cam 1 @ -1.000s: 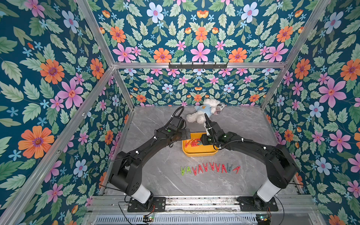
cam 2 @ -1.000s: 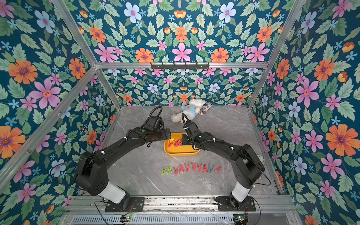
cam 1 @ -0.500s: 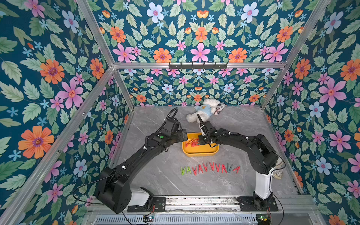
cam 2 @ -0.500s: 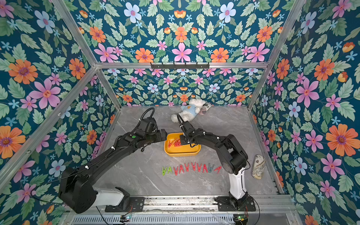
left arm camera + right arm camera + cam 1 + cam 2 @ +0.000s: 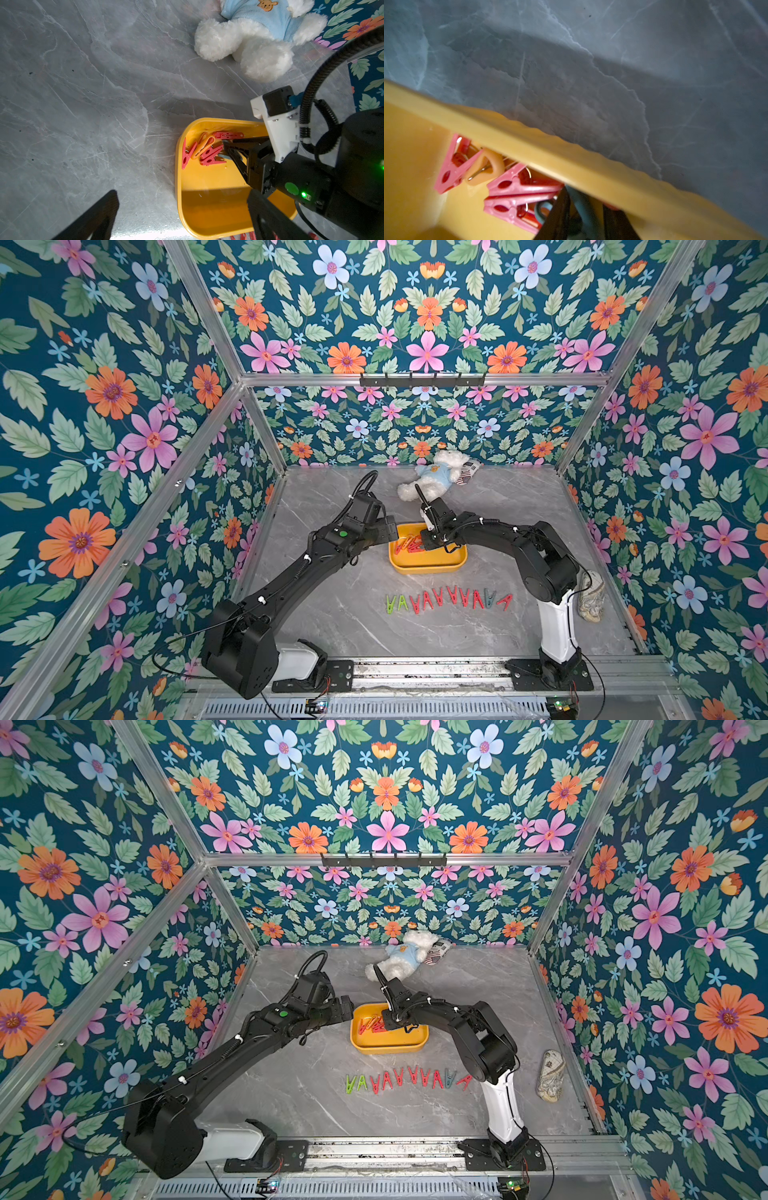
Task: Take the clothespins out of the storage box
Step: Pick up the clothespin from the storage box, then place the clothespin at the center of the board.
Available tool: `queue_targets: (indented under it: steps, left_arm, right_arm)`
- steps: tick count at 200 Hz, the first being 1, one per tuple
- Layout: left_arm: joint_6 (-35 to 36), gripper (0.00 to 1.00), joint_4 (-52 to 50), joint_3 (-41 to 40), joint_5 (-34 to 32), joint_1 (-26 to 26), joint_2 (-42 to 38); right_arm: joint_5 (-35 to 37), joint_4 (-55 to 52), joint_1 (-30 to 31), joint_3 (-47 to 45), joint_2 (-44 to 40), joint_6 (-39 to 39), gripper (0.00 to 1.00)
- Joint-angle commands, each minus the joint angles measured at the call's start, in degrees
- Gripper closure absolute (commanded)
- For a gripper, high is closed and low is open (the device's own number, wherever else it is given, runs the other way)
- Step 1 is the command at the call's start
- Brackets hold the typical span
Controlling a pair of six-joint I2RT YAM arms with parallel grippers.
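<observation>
The yellow storage box (image 5: 428, 568) (image 5: 388, 1049) sits mid-table. A few red clothespins (image 5: 409, 545) (image 5: 208, 154) and an orange one (image 5: 204, 143) (image 5: 488, 170) lie bunched in its left end. My right gripper (image 5: 424, 545) (image 5: 384, 1025) (image 5: 224, 144) reaches down into that end. In the right wrist view it (image 5: 586, 199) is closing on a grey-blue clothespin (image 5: 583, 205), just under the box rim (image 5: 550, 153). My left gripper (image 5: 390, 531) (image 5: 187, 218) hovers wide open and empty at the box's left edge. Several clothespins (image 5: 449, 598) (image 5: 409, 1078) lie in a row in front of the box.
A white plush bear (image 5: 432, 479) (image 5: 259, 41) in a blue shirt lies behind the box, a small striped item (image 5: 467, 470) beside it. A patterned pouch (image 5: 592, 595) (image 5: 550, 1075) lies by the right wall. Floral walls enclose three sides.
My right gripper has dropped into the box's left end and its jaws have narrowed onto the grey-blue clothespin. Its elbow has risen, uncovering the pouch. The left gripper has stayed at the box's edge.
</observation>
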Motion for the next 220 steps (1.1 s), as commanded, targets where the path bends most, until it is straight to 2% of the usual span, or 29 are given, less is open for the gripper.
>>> queue_targets:
  steps: [1, 35, 59, 74, 103, 183, 220]
  left_arm:
    - [-0.4, 0.00, -0.6, 0.3, -0.6, 0.0, 0.3]
    - [-0.3, 0.00, -0.5, 0.3, -0.5, 0.0, 0.6]
    - [-0.3, 0.00, -0.5, 0.2, -0.4, 0.0, 0.5]
    - [-0.2, 0.00, -0.5, 0.0, -0.4, 0.0, 0.4]
    - [0.0, 0.00, 0.0, -0.5, -0.1, 0.0, 0.2]
    - [1.2, 0.00, 2.2, -1.0, 3.0, 0.0, 0.2]
    - [1.8, 0.00, 3.5, -1.2, 4.9, 0.0, 0.4]
  right_arm:
    - [-0.5, -1.1, 0.2, 0.1, 0.4, -1.4, 0.70]
    - [-0.3, 0.0, 0.6, 0.3, 0.8, -0.9, 0.70]
    - [0.0, 0.0, 0.9, 0.4, 0.4, -0.5, 0.84]
    - [0.5, -0.1, 1.1, -0.3, -0.8, 0.0, 0.87]
    - [1.5, 0.2, 1.1, -2.8, -4.9, 2.0, 1.00]
    - [5.6, -2.7, 0.8, -10.8, -18.9, 11.5, 1.00]
    - [9.3, -3.8, -0.4, -18.4, -29.4, 17.5, 1.00]
